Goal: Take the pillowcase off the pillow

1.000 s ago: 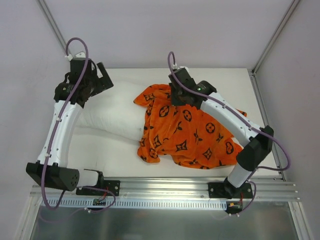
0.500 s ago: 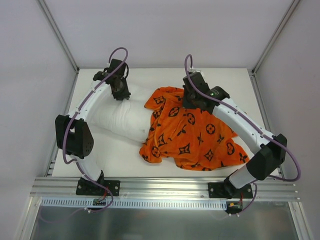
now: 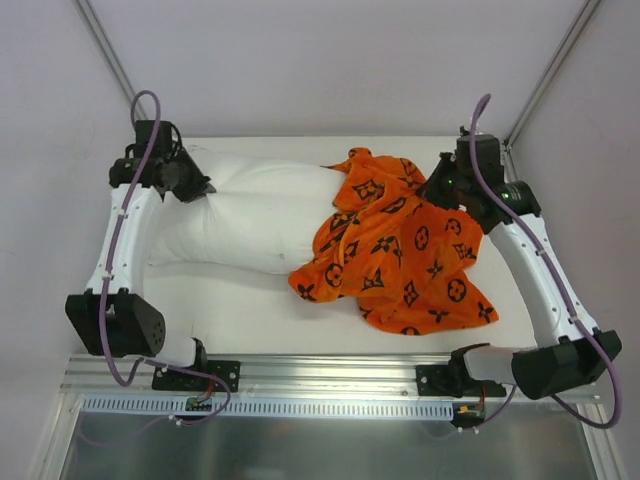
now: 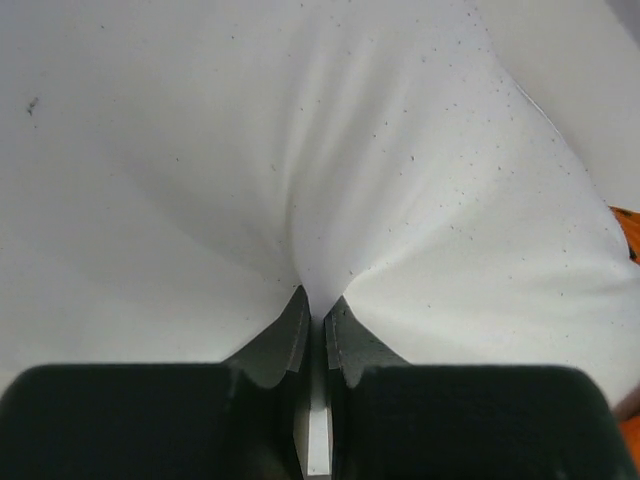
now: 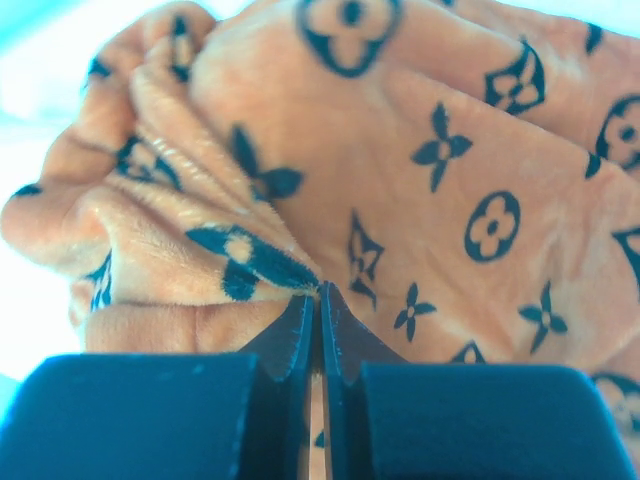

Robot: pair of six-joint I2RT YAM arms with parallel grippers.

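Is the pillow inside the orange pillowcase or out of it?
Mostly out. Most of the white pillow lies bare; the crumpled pillowcase overlaps only its right end. Whether that end is inside, cannot tell.

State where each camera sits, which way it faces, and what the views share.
Top external: fixed above and behind the arms, looking down at the table; both arms and bases show.
Left wrist: on the left arm, facing along the left gripper, shut on the white pillow.
Right wrist: on the right arm, facing along the right gripper, shut on the orange pillowcase.
Shared: the top view shows both pinches; the left wrist view catches a sliver of pillowcase at its right edge.
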